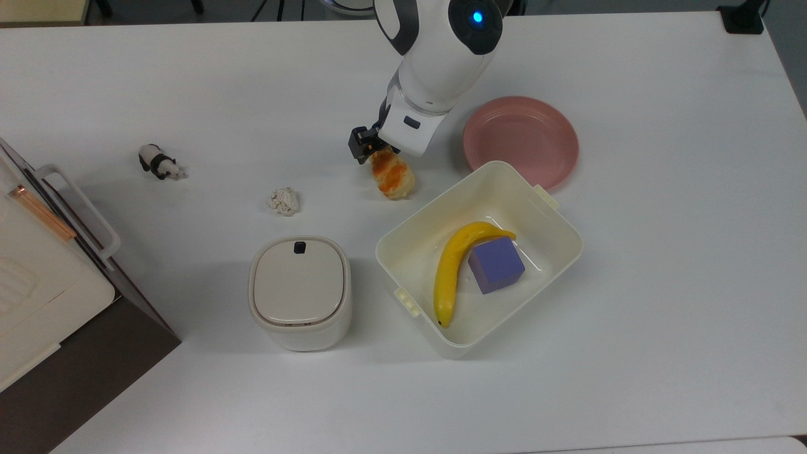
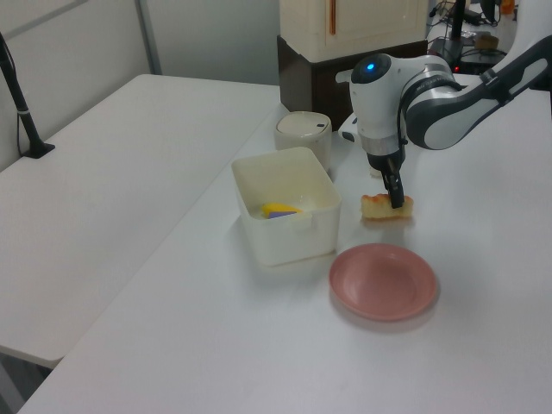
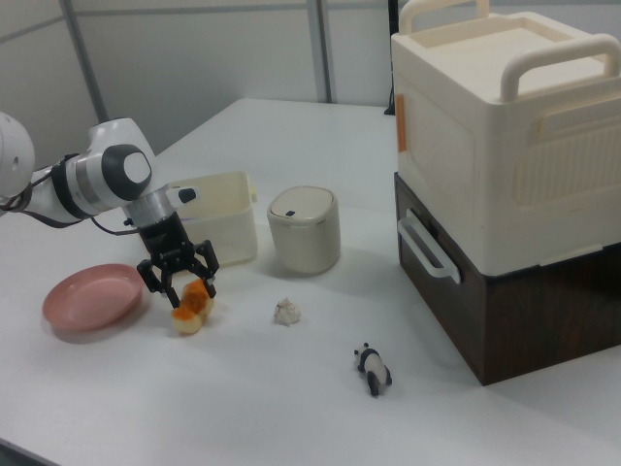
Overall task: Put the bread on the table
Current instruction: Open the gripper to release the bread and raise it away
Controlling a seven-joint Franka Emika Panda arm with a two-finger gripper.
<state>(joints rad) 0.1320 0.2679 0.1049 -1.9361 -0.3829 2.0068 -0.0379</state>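
Note:
The bread (image 1: pixel 394 178), a small glossy orange-brown bun, lies on the white table (image 1: pixel 189 82) between the crumpled paper ball and the cream bin. In the right view the bread (image 3: pixel 191 308) rests on the tabletop under my gripper (image 3: pixel 182 277), whose fingers are spread apart on either side of the bun's upper end. My gripper (image 1: pixel 377 152) sits at the bun's far end in the top view, open. In the left view the bread (image 2: pixel 386 207) lies flat just beyond the pink plate, with my gripper (image 2: pixel 393 191) right above it.
A pink plate (image 1: pixel 521 141) sits at the top view's right of the bread. The cream bin (image 1: pixel 548 208) holds a banana (image 1: pixel 451 270) and a purple cube (image 1: pixel 496 264). A lidded cream container (image 1: pixel 300 291), paper ball (image 1: pixel 284 201), toy panda (image 1: pixel 160 162) and stacked boxes (image 3: pixel 495 175) stand around.

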